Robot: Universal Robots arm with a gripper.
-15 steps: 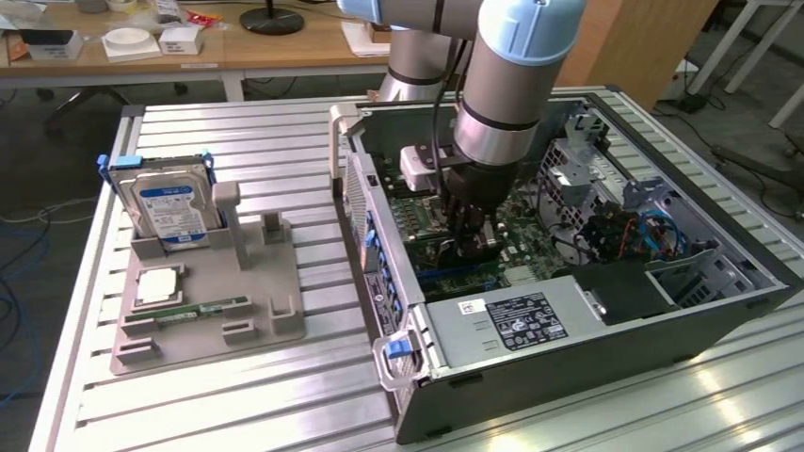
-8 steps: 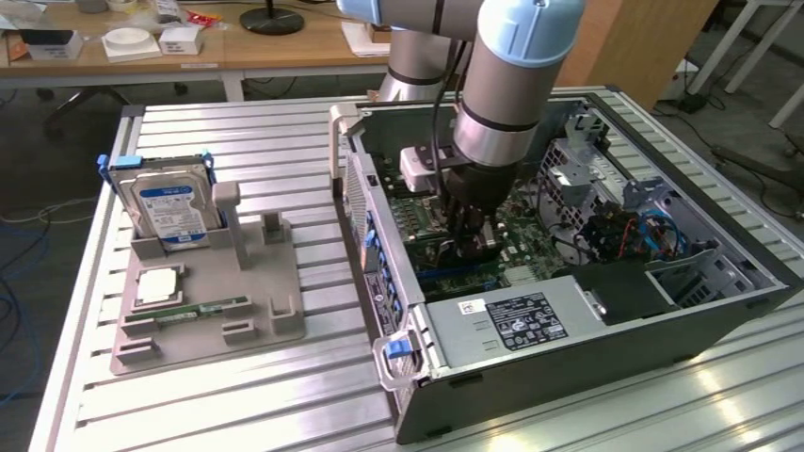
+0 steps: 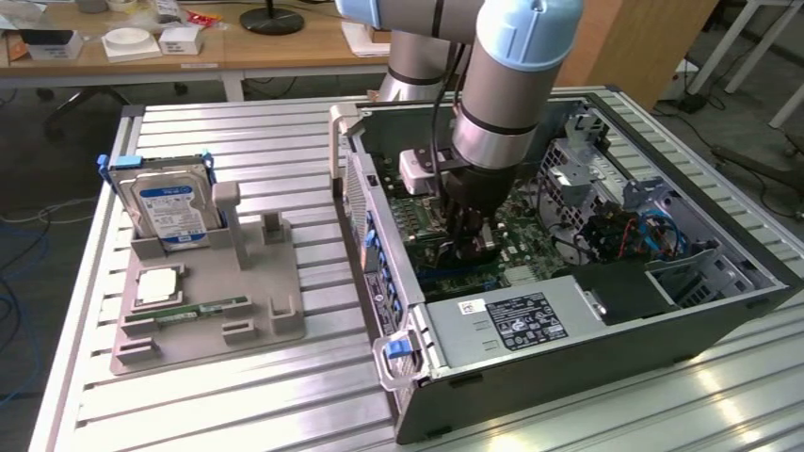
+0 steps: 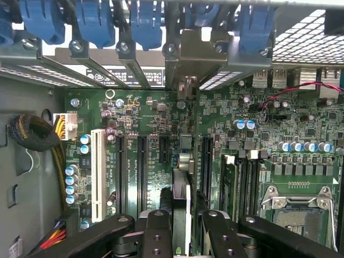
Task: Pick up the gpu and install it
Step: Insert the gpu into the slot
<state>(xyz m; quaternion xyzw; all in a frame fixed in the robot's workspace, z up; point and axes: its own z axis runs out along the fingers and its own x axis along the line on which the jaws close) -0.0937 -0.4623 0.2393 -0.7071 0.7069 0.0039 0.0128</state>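
Arm point(image 3: 509, 85) pointing straight down into open computer case point(image 3: 566, 325), gripper point(image 4: 183, 236) clamped on edge-on gpu point(image 4: 181, 196), above motherboard point(image 4: 301, 123).

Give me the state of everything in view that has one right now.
computer case, side open.
gpu, gripped edge-on to the motherboard; seating unclear.
gripper, shut on the gpu, inside the computer case.
hard drive, upright in the grey holder.
RAM stick, standing on its long edge in the grey holder.
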